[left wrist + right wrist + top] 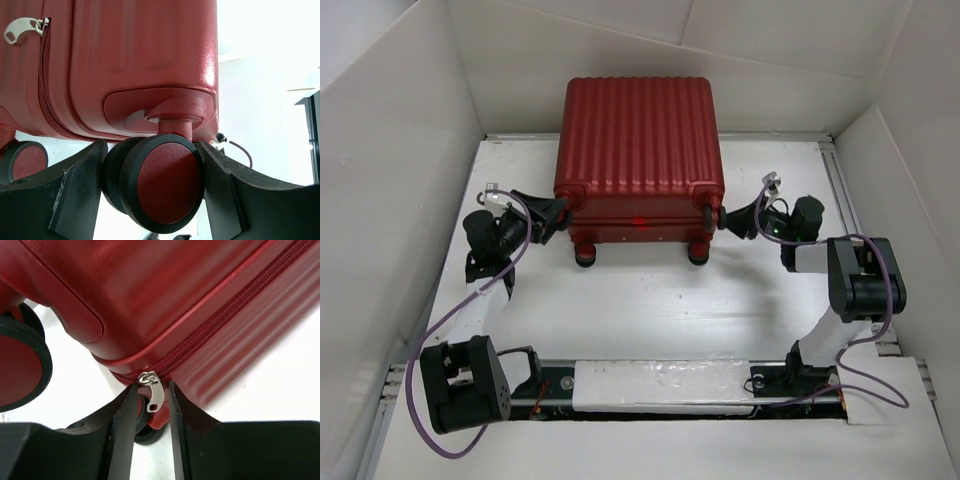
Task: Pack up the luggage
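Note:
The luggage [640, 140] is a dark-red ribbed suitcase lying flat and closed at the back middle of the table, wheels toward me. My left gripper [560, 212] is at its near left corner. In the left wrist view its fingers [80, 195] press both sides of a black-and-red caster wheel [165, 187]. My right gripper [725, 218] is at the near right corner. In the right wrist view its fingers [122, 430] stand narrowly apart on either side of a silver zipper pull [155, 396], with a small gap on each side.
White walls [400, 150] box in the table on the left, back and right. Purple cables [430, 340] loop beside both arms. A second zipper pull [20, 29] and another wheel [25, 162] show in the left wrist view. A wheel [20, 365] sits left of the right gripper.

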Robot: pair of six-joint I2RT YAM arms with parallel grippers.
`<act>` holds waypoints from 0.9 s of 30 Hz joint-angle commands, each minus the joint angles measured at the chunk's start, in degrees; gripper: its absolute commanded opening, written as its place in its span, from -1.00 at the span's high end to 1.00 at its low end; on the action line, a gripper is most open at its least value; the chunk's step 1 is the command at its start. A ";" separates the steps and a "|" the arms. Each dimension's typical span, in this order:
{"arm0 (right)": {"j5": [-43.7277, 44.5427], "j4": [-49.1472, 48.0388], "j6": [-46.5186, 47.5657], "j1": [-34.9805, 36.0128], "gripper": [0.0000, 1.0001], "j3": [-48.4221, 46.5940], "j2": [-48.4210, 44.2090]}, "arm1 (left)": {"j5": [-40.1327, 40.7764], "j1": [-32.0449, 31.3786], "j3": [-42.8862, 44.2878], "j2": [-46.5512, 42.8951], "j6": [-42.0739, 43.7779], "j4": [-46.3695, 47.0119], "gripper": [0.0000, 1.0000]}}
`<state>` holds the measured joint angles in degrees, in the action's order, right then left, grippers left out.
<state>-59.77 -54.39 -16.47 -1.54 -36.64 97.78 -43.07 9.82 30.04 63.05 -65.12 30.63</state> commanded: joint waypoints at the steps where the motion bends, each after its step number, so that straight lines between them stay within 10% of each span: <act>1: -0.88 -8.01 -2.95 0.75 0.33 2.36 -0.12 | -5.53 -0.86 4.50 -4.07 -2.73 7.78 1.00; 8: 2.02 -6.08 -1.72 0.75 1.00 4.21 -3.02 | -5.01 -2.53 4.50 -4.07 -1.67 7.78 1.00; 16: 14.56 5.14 4.40 7.50 1.00 10.62 -14.70 | -1.33 -5.86 2.39 -4.07 0.35 7.78 1.00; 22: 44.79 16.05 6.54 26.58 1.00 17.39 -30.51 | 2.02 -10.44 -0.15 -3.54 -2.02 12.24 1.00; 27: 48.88 17.04 3.11 19.15 0.75 19.86 -34.41 | 1.15 -7.99 1.07 -4.07 -2.73 10.24 1.00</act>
<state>-19.03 -39.24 -12.27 22.59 -17.37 64.05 -39.40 0.69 29.08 62.22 -65.47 31.66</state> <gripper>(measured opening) 0.111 0.618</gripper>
